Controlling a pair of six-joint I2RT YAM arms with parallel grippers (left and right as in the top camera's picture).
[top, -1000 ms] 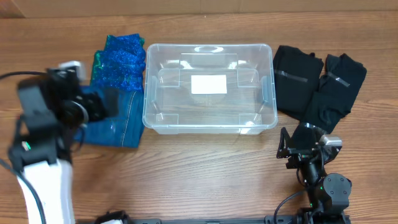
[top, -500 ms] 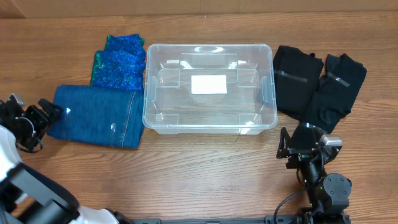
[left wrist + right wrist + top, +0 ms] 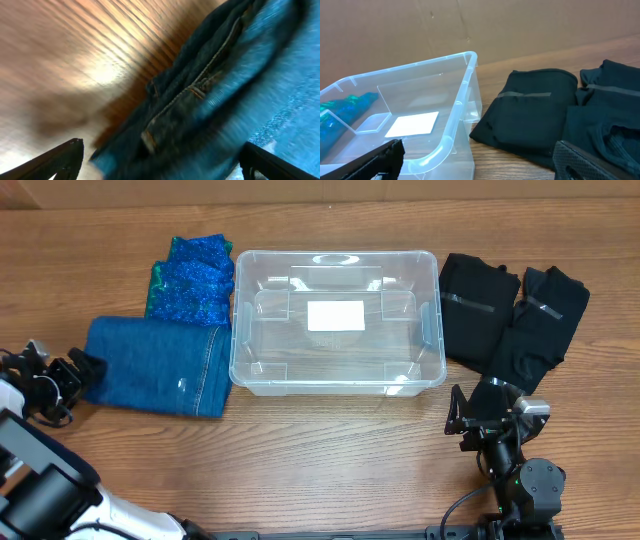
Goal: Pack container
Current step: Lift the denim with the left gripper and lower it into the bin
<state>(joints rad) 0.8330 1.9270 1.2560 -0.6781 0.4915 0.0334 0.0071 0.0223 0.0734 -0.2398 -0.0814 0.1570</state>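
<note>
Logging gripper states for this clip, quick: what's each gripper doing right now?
Left gripper: open, fingers spread at the edge of the folded jeans, gripping nothing.
Right gripper: open, empty, near the container.

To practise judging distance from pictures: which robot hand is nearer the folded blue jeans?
Left. The left hand is open at the left edge of the jeans. The right hand is far off, beyond the container, below the black clothes.
</note>
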